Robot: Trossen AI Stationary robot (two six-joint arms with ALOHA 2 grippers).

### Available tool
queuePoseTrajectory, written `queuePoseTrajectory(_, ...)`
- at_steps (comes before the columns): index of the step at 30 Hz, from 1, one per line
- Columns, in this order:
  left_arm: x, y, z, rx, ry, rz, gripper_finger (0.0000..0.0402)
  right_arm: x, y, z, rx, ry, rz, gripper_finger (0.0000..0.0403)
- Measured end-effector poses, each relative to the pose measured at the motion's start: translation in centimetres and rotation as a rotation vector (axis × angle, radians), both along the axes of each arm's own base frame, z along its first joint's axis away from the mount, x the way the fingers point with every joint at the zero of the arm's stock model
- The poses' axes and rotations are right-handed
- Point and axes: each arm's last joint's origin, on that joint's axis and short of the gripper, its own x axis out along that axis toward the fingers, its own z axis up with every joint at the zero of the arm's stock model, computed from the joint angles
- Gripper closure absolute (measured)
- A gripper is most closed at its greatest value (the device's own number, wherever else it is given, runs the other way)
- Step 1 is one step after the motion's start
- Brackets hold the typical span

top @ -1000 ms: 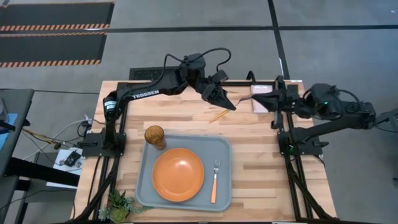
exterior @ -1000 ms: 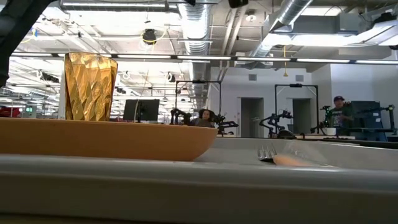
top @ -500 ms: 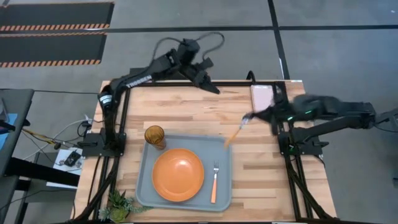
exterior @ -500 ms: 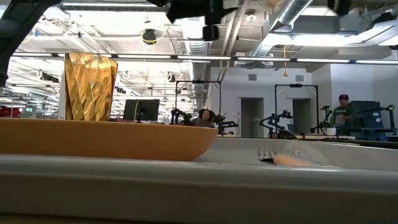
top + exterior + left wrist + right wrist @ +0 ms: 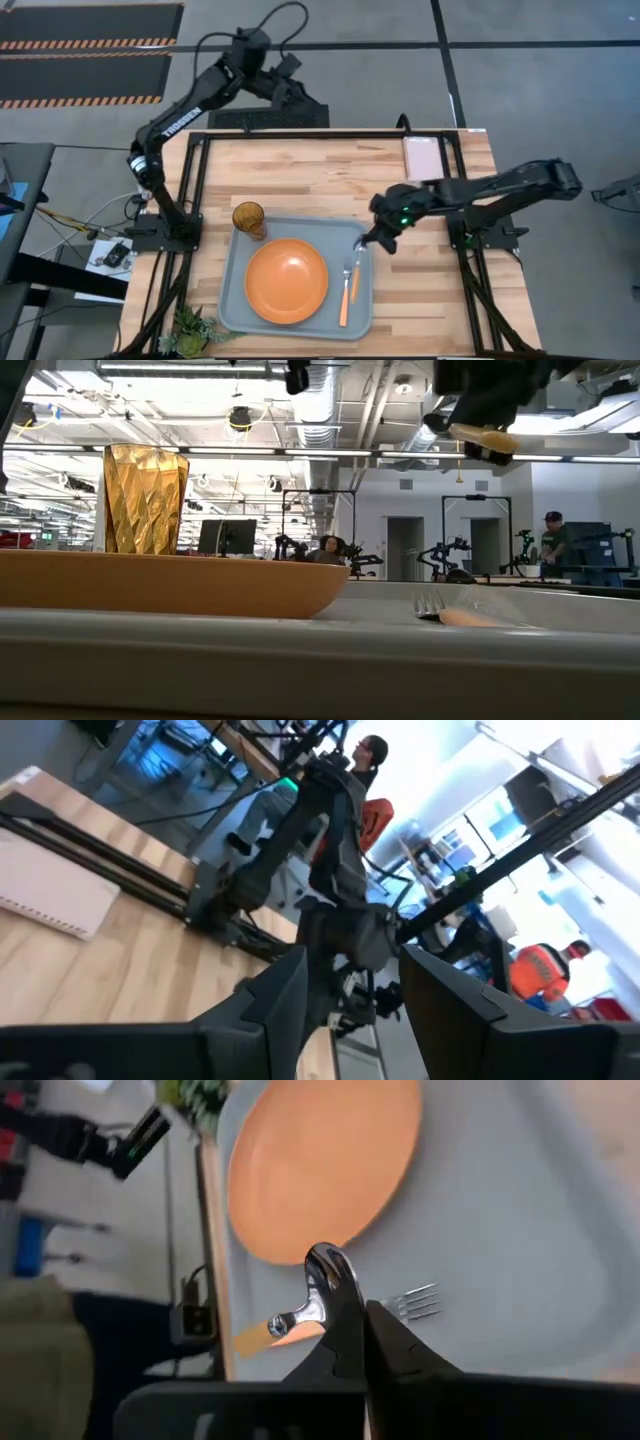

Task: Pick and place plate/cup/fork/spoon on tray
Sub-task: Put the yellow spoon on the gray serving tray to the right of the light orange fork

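Note:
The grey-blue tray (image 5: 232, 300) holds the orange plate (image 5: 286, 281), the amber cup (image 5: 249, 217) at its far left corner, and the fork (image 5: 343, 298) to the right of the plate. My right gripper (image 5: 374, 240) is over the tray's right rim, shut on the spoon (image 5: 355, 268). In the low view the spoon's orange handle (image 5: 482, 436) shows high above the tray. My left gripper (image 5: 300, 98) is open and empty beyond the table's far edge; its fingers (image 5: 290, 990) stand apart. My right gripper pinches the spoon's metal bowl end between its two shut fingers. The fingers lie across the spoon. The spoon is lifted clear above the tray, with its handle pointing toward the table's near edge.
A pinkish-white pad (image 5: 422, 157) lies at the table's far right. A small plant (image 5: 195, 325) stands at the near left corner. Bare wood lies beyond and to the right of the tray. People and other robot rigs show in the room behind the table.
My right gripper has carried the spoon from the table's far right toward the near edge and the left, to above the tray's right rim beside the fork. My left gripper has drawn back from the table's far middle, up and past the far edge.

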Motion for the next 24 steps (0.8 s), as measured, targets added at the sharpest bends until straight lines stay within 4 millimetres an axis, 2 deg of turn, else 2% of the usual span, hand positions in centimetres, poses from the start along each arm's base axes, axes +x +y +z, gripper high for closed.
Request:
queuePoseTrajectory(4,-1.5,-0.8,0.7,0.048,0.006,-0.007,0.0256,1.4,0.6,-1.9,0.059,0.075,0.038,0.0399)
queuePoseTrajectory(9,-2.7,-1.8,0.9,0.098,0.027,-0.023,0.0256,2.3,1.9,-4.2,0.055,0.164,0.073,0.0399)
queuePoseTrajectory(12,-3.2,-2.2,1.1,0.134,0.032,-0.026,0.0256,2.7,2.5,-5.6,0.079,0.165,0.071,0.0396)
queuePoseTrajectory(15,-3.5,-2.4,1.1,0.157,0.034,-0.024,0.0256,3.0,3.0,-6.5,0.155,0.088,0.036,0.0399)
queuePoseTrajectory(24,-3.5,-2.2,1.0,0.194,0.048,0.02,0.0256,1.9,2.9,-8.9,0.182,0.19,-0.009,0.0396)
